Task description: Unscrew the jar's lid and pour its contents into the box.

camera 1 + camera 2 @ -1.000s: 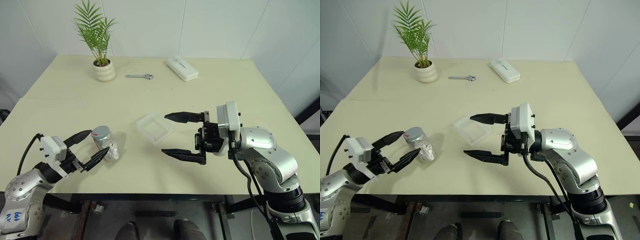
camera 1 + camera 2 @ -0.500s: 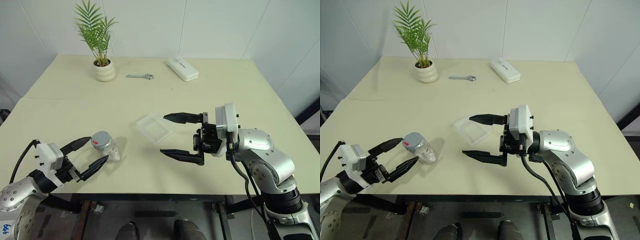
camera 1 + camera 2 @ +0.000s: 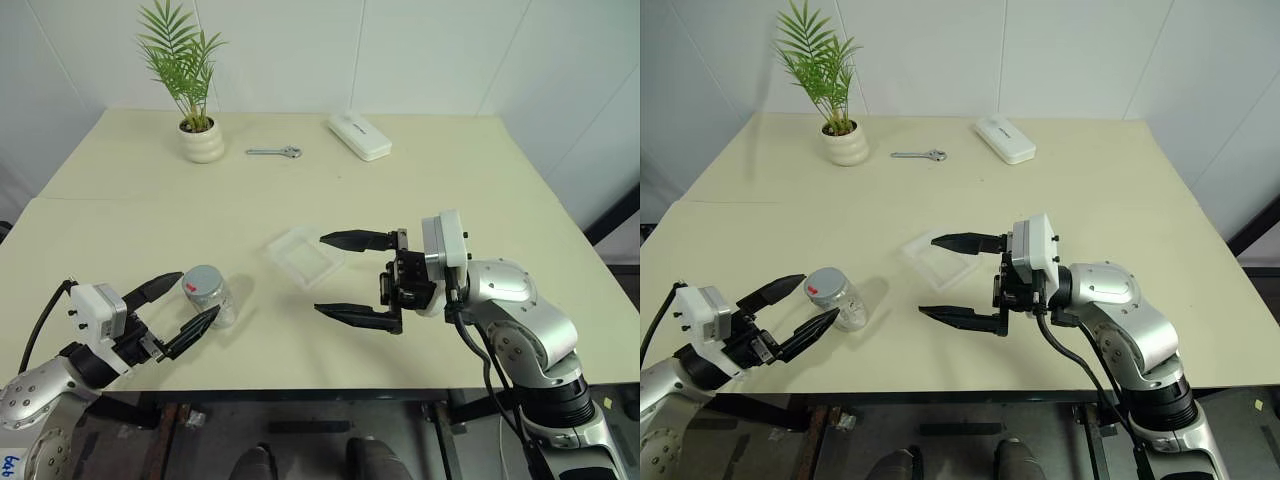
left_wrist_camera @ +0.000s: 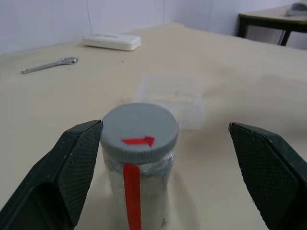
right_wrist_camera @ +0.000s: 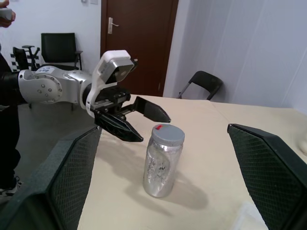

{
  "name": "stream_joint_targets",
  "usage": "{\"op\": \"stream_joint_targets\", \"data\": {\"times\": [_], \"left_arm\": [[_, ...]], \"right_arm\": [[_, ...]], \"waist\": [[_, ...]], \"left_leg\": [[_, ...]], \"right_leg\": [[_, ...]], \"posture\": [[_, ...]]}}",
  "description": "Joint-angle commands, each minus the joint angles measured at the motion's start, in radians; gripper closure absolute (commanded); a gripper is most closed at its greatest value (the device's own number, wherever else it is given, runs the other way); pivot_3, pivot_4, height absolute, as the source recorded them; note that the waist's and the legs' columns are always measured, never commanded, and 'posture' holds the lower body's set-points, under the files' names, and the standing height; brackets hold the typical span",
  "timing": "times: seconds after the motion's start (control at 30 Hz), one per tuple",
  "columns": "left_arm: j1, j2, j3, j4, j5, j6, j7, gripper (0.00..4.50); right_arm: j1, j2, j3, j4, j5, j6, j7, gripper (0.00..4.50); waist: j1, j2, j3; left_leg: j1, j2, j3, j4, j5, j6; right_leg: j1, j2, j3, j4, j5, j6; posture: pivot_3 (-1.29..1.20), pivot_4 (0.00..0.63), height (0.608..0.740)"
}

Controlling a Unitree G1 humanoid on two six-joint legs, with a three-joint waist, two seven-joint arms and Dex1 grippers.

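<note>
Jar [image 3: 208, 294] lower left of frame, upright on table [image 3: 480, 190], clear, grey lid [image 4: 139, 131] screwed on, red arrow mark. Box [image 3: 305, 255] at centre, looks empty. Left gripper [image 3: 187, 306] wide open, flanking jar, holding nothing. Right gripper [image 3: 322, 275] wide open, empty, beside box.

Head stereo pair looks down over the table [image 3: 450, 160]; both wrist cameras (close, level) share the jar [image 4: 138, 163]
</note>
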Motion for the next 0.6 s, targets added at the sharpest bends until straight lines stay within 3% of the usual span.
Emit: {"op": "stream_joint_targets", "data": {"times": [0.03,0.33,0.6], "left_arm": [[0.019,0.006,0.037,-0.063,-0.033,0.016,0.019,0.03],[0.027,-0.032,0.073,-0.038,-0.008,0.011,0.097,0.03],[0.013,-0.053,0.000,0.050,0.082,-0.048,0.067,0.03]], "right_arm": [[-0.001,0.013,-0.004,-0.004,0.003,-0.027,0.012,0.00],[-0.002,0.020,-0.001,0.004,-0.004,-0.027,0.023,0.00],[0.005,0.005,-0.013,-0.026,-0.004,-0.007,0.009,0.00]], "waist": [[-0.004,0.000,0.000],[-0.012,0.000,0.000],[-0.011,0.000,0.000]], "left_leg": [[0.000,0.000,0.000,0.000,0.000,0.000],[0.000,0.000,0.000,0.000,0.000,0.000],[0.000,0.000,0.000,0.000,0.000,0.000]], "right_leg": [[0.000,0.000,0.000,0.000,0.000,0.000],[0.000,0.000,0.000,0.000,0.000,0.000],[0.000,0.000,0.000,-0.001,0.000,0.000]], "posture": [[0.00,0.150,0.740],[0.00,0.150,0.740],[0.00,0.150,0.740]]}}
